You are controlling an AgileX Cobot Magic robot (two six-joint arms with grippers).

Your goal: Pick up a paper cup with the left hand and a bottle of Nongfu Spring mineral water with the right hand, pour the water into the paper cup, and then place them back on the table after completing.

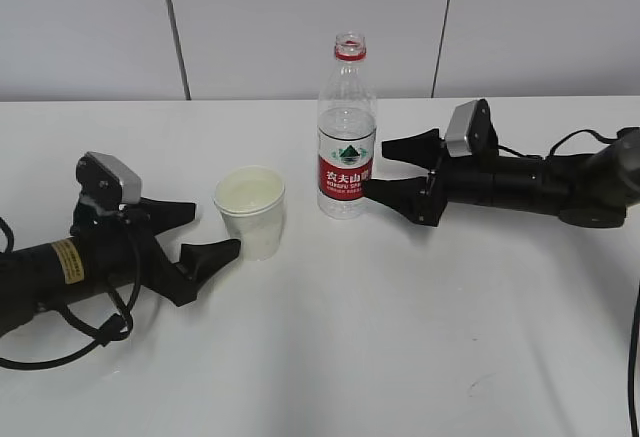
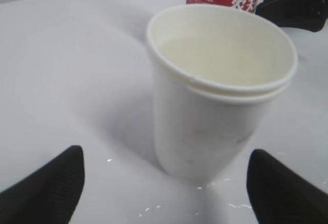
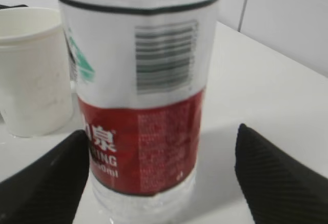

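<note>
The white paper cup [image 1: 250, 213] stands upright on the white table [image 1: 400, 337] and holds clear water [image 2: 220, 55]. The Nongfu Spring bottle [image 1: 347, 127], with a red label and no cap, stands upright to the cup's right. My left gripper [image 1: 212, 229] is open, and its fingertips lie just short of the cup [image 2: 215, 106], apart from it. My right gripper [image 1: 377, 168] is open beside the bottle. In the right wrist view the bottle's lower part [image 3: 146, 131] stands between the spread fingers [image 3: 282, 178], and the right finger is clear of it.
Small water droplets [image 2: 154, 208] lie on the table near the cup's base. A grey panelled wall [image 1: 300, 17] rises behind the table's far edge. Black cables [image 1: 60, 342] loop beside the left arm. The cup also shows left of the bottle in the right wrist view [image 3: 31, 70].
</note>
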